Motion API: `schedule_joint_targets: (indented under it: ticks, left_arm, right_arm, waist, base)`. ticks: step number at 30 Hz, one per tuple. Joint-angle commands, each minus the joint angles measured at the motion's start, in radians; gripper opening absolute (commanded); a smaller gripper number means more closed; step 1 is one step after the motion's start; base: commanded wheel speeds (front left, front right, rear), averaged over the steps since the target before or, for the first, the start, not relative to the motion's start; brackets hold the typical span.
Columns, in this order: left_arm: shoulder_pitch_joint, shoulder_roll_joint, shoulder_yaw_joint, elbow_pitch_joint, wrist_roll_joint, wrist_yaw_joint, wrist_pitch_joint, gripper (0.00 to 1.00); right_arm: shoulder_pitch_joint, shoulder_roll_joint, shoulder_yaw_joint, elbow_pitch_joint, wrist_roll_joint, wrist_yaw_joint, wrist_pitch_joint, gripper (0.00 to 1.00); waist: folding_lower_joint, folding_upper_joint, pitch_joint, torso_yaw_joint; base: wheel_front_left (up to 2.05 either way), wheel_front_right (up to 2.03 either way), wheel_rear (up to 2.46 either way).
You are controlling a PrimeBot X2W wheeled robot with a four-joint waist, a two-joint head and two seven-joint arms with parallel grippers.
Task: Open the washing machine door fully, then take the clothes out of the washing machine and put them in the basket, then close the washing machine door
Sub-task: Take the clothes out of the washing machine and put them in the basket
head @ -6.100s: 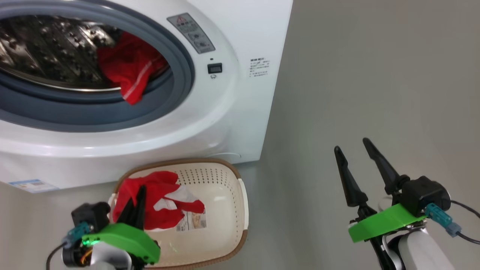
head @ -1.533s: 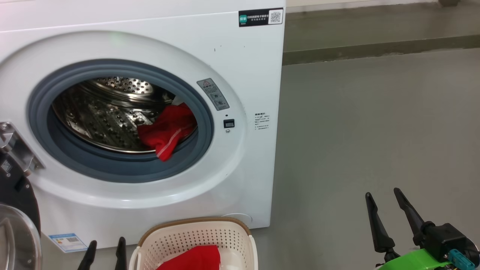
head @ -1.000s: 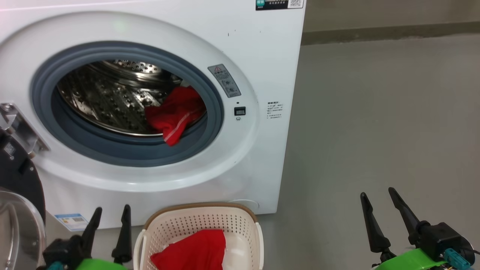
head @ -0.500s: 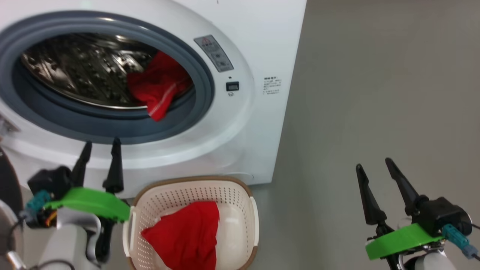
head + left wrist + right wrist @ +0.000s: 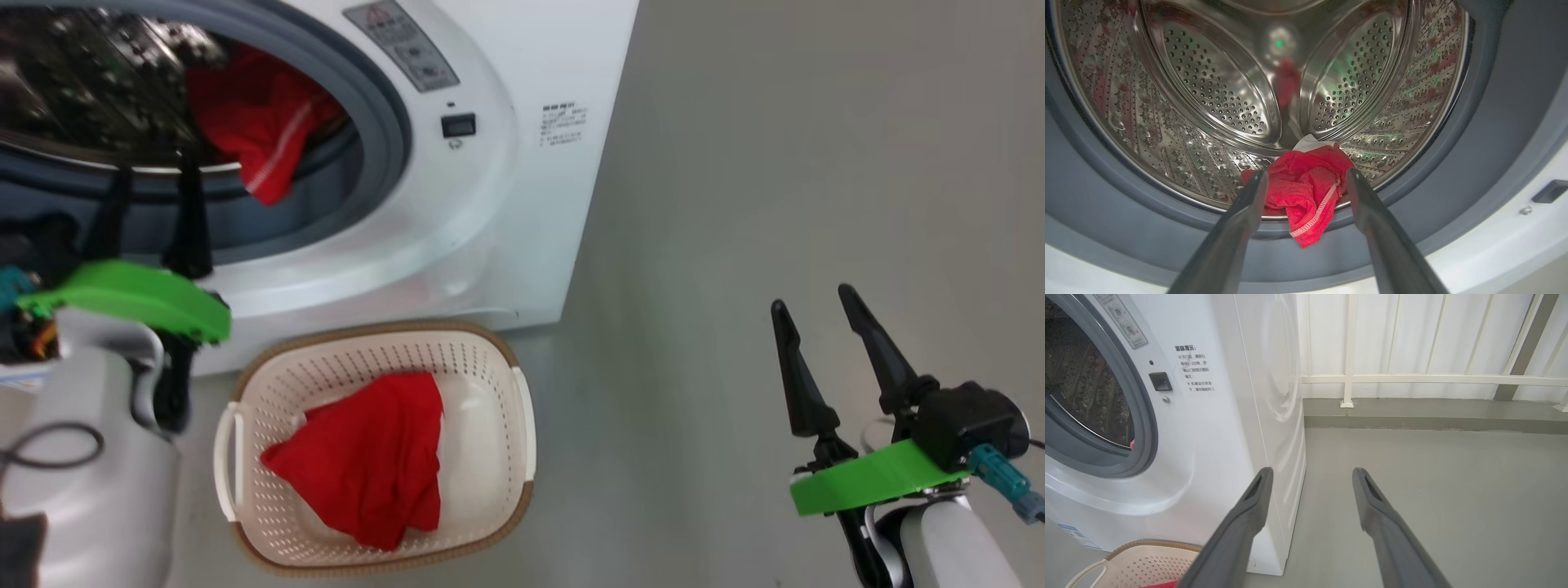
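- My left gripper (image 5: 155, 175) has its jaws spread wide and holds nothing. It points into the mouth of the white front-loading washing machine (image 5: 490, 204), level with the grey rubber ring (image 5: 384, 139), which I judge lines it up for the next pull.
- The crumpled bright red garment with white stitching (image 5: 1306, 192) lies at the near lip of the perforated steel drum (image 5: 1208, 81). One corner hangs over the ring, so it should be easy to pinch.
- The small cream-white perforated plastic basket with a brown woven-look rim (image 5: 490, 359) sits on the floor just in front of the machine, under the opening. That keeps the carry short. A flat red garment (image 5: 367, 457) already lies in it.
- My right gripper (image 5: 811, 298) is spread and empty, parked well off to the right over the grey floor (image 5: 735, 163), out of the way.
- The left wrist view adds a white fabric scrap (image 5: 1308, 142) tucked behind the red. A red smear at the far back of the drum may be only a reflection.
- The right wrist view adds a white railing (image 5: 1412, 377) beyond the machine.
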Motion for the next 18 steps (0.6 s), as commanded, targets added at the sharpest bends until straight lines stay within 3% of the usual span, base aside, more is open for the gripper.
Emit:
schedule_joint_targets:
  ticks: [1, 14, 18]
  left_arm:
    - [-0.053, 0.058, 0.018, 0.000, 0.001, -0.004, -0.011, 1.00]
    - [-0.309, 0.098, -0.038, 0.202, -0.046, -0.007, -0.011, 1.00]
    - [-0.382, 0.121, -0.084, 0.264, -0.089, -0.007, 0.048, 1.00]
  right_arm:
    - [-0.031, -0.009, 0.022, -0.031, 0.005, 0.006, -0.006, 1.00]
    - [-0.100, -0.009, 0.058, -0.048, 0.012, 0.006, -0.006, 1.00]
    - [-0.123, -0.009, 0.073, -0.046, 0.016, 0.006, -0.006, 1.00]
  waist:
    - [0.0000, 0.0000, 0.069, -0.027]
    - [0.0000, 0.0000, 0.211, -0.050]
    - [0.0000, 0.0000, 0.244, -0.061]
  base:
    - [0.00, 0.00, 0.00]
    - [0.00, 0.00, 0.00]
    - [0.00, 0.00, 0.00]
